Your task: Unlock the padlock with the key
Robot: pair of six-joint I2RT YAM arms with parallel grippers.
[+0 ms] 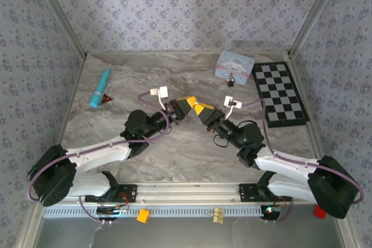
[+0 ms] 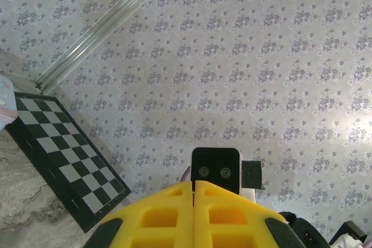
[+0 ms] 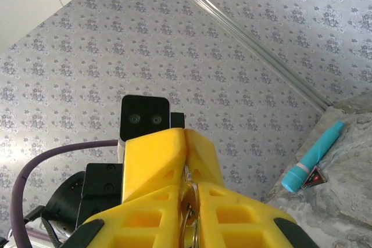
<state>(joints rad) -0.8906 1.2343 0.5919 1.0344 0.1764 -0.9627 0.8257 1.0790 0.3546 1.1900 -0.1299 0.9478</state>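
Arms: we counted 2, both stretched in toward mid-table, tips close together.
L gripper (image 2: 193, 187): 2 yellow fingers, pressed together edge to edge.
R gripper (image 3: 185, 140): 2 yellow fingers, slightly open around 1 key (image 3: 188, 200). It looked brass-coloured, w/ a metal ring below it.
Padlock (image 1: 231, 78): 1, tiny and dark, hanging on the front of the tin. It sat well apart from both grippers.
Tin (image 1: 234, 64): 1, pastel blue-pink, at the far side, right of centre.
Checkerboard (image 1: 281, 93): 1, flat on the table at the right, just beside the tin.
Teal pen (image 1: 99, 87): 1, lying far left.
Red triangle (image 1: 106, 99): 1, small, just beside the pen's near end. We couldn't make out what it was.
Table (image 1: 174, 74): 1, marbled grey top, w/ patterned walls on 3 sides.
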